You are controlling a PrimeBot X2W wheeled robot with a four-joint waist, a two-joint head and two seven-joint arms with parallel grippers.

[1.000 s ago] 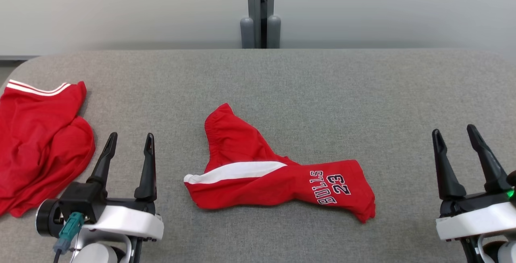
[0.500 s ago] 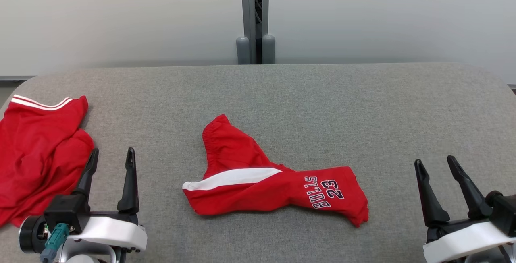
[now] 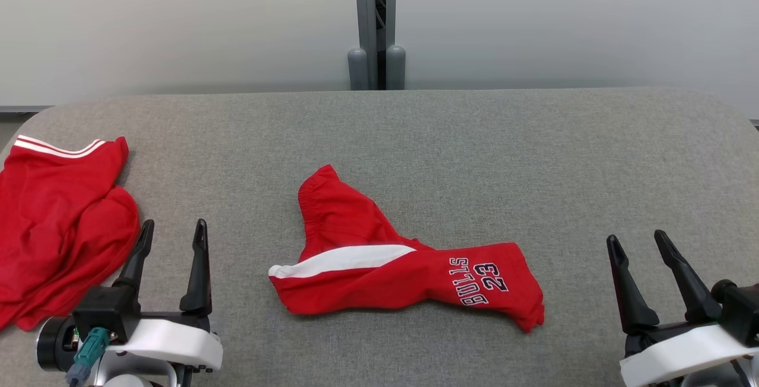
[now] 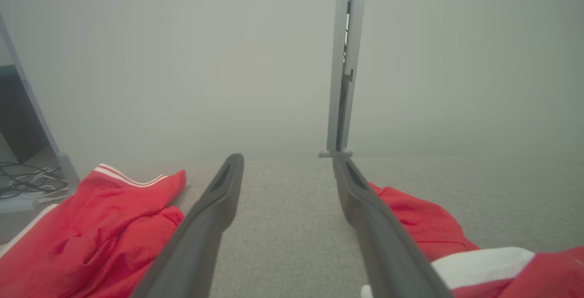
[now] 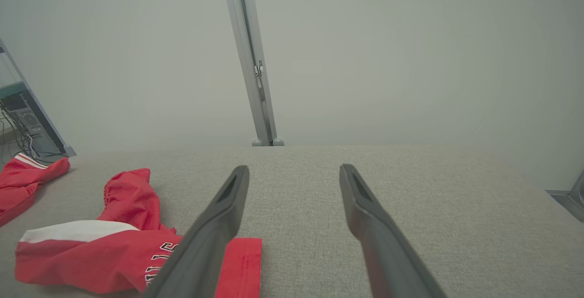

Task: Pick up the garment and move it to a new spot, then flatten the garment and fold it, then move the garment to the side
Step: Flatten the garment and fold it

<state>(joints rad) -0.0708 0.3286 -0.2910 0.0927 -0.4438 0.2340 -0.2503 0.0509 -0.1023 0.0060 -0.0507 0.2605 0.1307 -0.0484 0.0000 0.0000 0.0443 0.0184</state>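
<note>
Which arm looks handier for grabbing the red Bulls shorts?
Probably the left: the left pincer stands open near the shorts' white-striped end and waistband. The right pincer, also open, is about as close, so it's marginal.

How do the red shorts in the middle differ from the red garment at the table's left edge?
The middle shorts carry the print BULLS 23 and one broad white band; the left garment shows thin white stripes and no visible print. The middle shorts lie twisted, whole in the head view; the left garment is a crumpled heap cut off by the picture's edge. Both are red and rest on the grey table.
</note>
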